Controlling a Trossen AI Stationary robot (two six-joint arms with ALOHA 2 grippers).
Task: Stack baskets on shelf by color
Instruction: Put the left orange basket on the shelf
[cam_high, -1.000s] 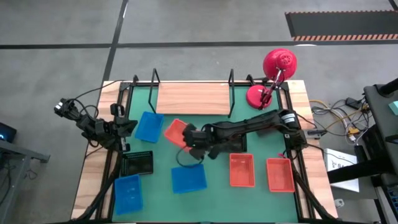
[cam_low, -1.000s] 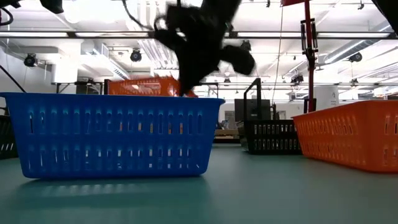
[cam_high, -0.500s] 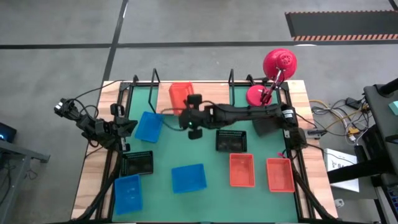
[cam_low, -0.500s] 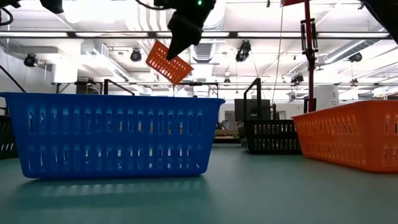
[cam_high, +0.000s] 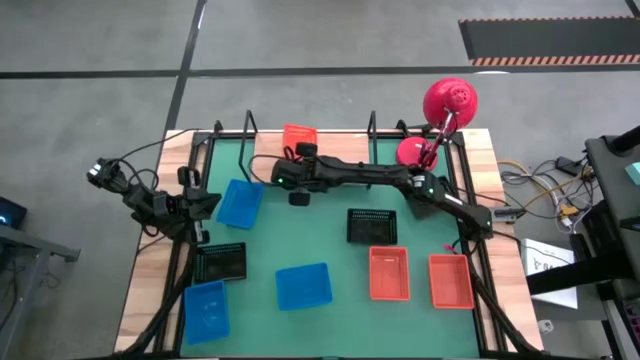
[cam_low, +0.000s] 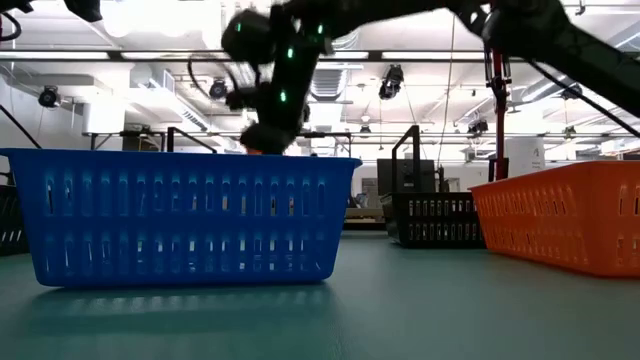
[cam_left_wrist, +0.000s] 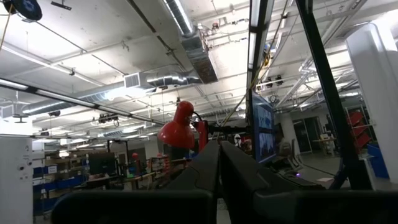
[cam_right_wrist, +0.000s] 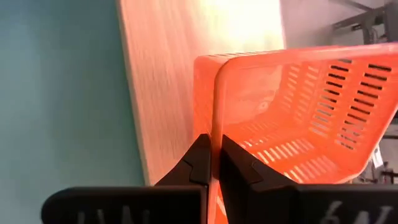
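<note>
Orange basket (cam_high: 298, 137) sits over the wooden shelf (cam_high: 345, 152) at the far edge of the green mat (cam_high: 330, 255), near the shelf's left-hand part in the high view. Right gripper (cam_high: 297, 158) is clamped on this basket's rim: in the right wrist view the two dark fingers (cam_right_wrist: 200, 163) pinch the orange wall (cam_right_wrist: 214, 134) between them, mesh side above, shelf board (cam_right_wrist: 168, 68) beyond. Cannot tell whether the basket touches the board or hangs just above it.

Right arm stretches long across the table from the right side.

Other baskets on the mat: black basket (cam_high: 371, 226) just beyond two orange ones (cam_high: 388, 273) (cam_high: 450, 280); blue baskets at (cam_high: 303, 286), (cam_high: 240, 203), (cam_high: 205, 310); another black one (cam_high: 220, 263) near the left edge.

Left gripper (cam_high: 208, 205) waits at the left side, fingers (cam_left_wrist: 208, 168) pressed together, holding nothing. Red desk lamp (cam_high: 440, 115) stands at the far right corner.
</note>
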